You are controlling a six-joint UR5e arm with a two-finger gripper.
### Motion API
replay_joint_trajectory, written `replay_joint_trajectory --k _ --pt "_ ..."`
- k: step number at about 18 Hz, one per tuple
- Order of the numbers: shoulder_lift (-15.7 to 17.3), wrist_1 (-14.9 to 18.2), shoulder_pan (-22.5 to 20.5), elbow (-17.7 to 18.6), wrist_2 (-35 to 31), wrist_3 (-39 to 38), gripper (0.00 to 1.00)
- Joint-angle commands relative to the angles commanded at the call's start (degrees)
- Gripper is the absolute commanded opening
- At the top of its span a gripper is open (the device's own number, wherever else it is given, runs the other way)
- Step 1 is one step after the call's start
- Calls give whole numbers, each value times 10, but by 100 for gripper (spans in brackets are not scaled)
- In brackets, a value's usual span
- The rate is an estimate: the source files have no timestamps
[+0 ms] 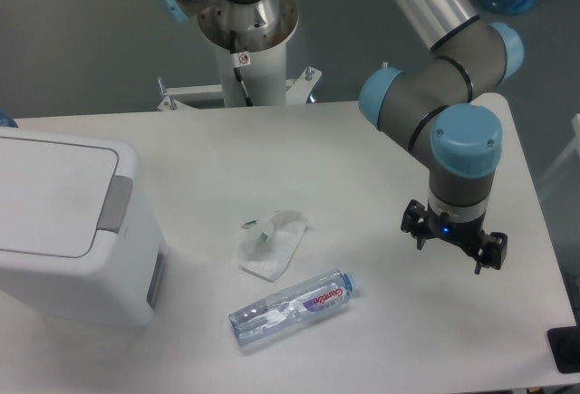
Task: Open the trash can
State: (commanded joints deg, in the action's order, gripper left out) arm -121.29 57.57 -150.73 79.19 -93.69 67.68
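Observation:
The trash can (63, 231) is a large white boxy bin at the table's left edge. Its flat white lid (50, 190) lies shut, with a grey rectangular tab (116, 204) on the right side. My gripper (453, 238) hangs at the right of the table, far from the bin, pointing down under the blue-capped wrist (464, 140). Its two black fingers show from above, spread apart, so the jaws stand open. Nothing shows in it.
A crumpled white tissue (270, 245) lies mid-table. A clear plastic bottle (290, 308) lies on its side in front of it. The arm's base post (246, 41) stands at the back. A dark object (566, 349) sits at the right front edge.

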Motion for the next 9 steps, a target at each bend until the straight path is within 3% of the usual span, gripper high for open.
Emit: replay_joint_trajectory --k 6,9 --pt "2 0 0 -2 0 -12 100" --pt "20 4 -5 -3 11 -28 100"
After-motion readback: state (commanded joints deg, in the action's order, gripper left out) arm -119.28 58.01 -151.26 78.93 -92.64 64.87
